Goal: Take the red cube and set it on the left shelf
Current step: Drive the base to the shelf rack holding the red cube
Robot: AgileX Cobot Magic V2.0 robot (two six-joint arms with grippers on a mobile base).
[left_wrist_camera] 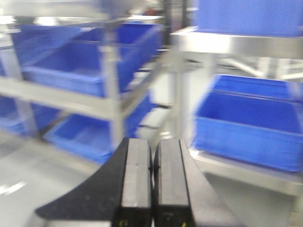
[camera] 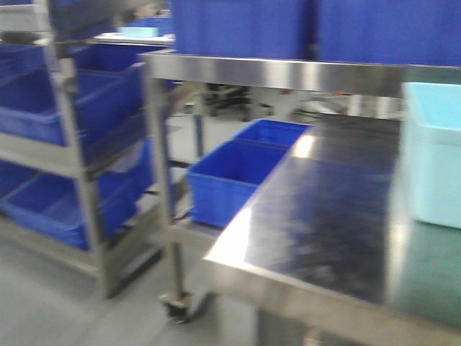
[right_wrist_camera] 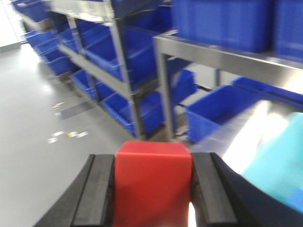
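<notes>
Right wrist-mounted cam: what's the R gripper [right_wrist_camera: 152,189] got? (A)

Red cube [right_wrist_camera: 152,182], pinched btw the two black pads [right_wrist_camera: 102,189]. Jaws are spread just the cube's width, pads flat on its L & R faces. Cube is up in the air, grey floor behind it. (B)

Where's that vs the left shelf [right_wrist_camera: 227,54]? (A)

Well apart. The shelf's steel front rail sits above & right of the cube in that view, w/ big blue crates [right_wrist_camera: 222,21] on top. Any screws on the rail are too blurred to tell. (B)

Front-facing cam? (A)

Blurry. Rail runs across the top, crates above it. Below is a shiny steel tabletop [camera: 324,209] w/ a pale turquoise tub [camera: 432,155] standing at its right edge. Two more blue bins [camera: 230,176] sit on a low tier beside the tabletop. A caster wheel [camera: 176,306] is under the rack leg. No cube or grippers show in that view. (B)

L gripper [left_wrist_camera: 152,184]? (A)

Pads pressed together, only a thin seam btw them, nothing held. It faces the racks of blue crates. (B)
</notes>
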